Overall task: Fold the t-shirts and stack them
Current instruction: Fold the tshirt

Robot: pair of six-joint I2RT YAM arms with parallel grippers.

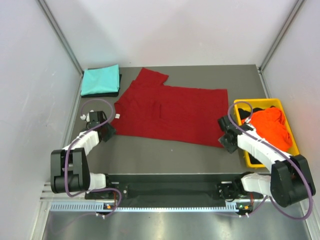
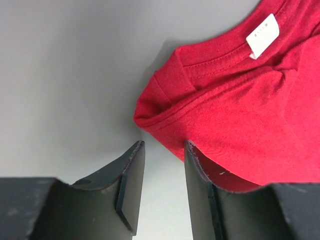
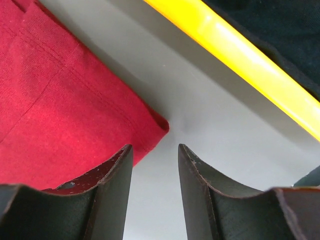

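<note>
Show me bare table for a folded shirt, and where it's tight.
Widest bare table: the near strip between the dark red shirt and the arm bases. Also the far right corner, beyond the shirt and yellow bin. Crowded: far left by the folded teal shirt, and both shirt ends, where the left gripper and right gripper are.

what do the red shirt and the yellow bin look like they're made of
Red shirt: soft knit cloth, probably cotton jersey, matte. It shows stitched seams, a folded hem, soft creases and a sewn-in white label.
Yellow bin: most likely hard moulded plastic, smooth and slightly glossy. Its rim runs straight and catches a bright sheen.
</note>
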